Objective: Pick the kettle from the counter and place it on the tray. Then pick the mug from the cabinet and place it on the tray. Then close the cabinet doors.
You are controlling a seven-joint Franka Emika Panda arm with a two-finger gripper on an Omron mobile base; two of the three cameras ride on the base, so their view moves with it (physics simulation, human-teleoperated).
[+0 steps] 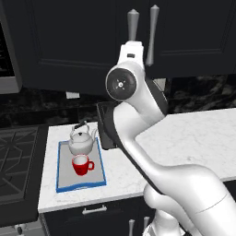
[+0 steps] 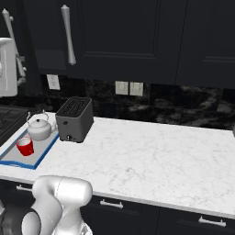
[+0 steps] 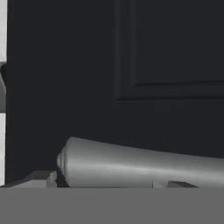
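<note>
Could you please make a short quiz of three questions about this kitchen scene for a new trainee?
1. True or false: the red mug stands on the tray.
2. What stands on the counter just right of the tray in the right base view? A) toaster B) bowl C) pan
3. Fill in: in the hand view, the end effector is right at a silver bar ____ of a dark cabinet door.

Key
1. True; it stands in front of the kettle, inside the blue rim.
2. A, the dark toaster.
3. handle
</note>
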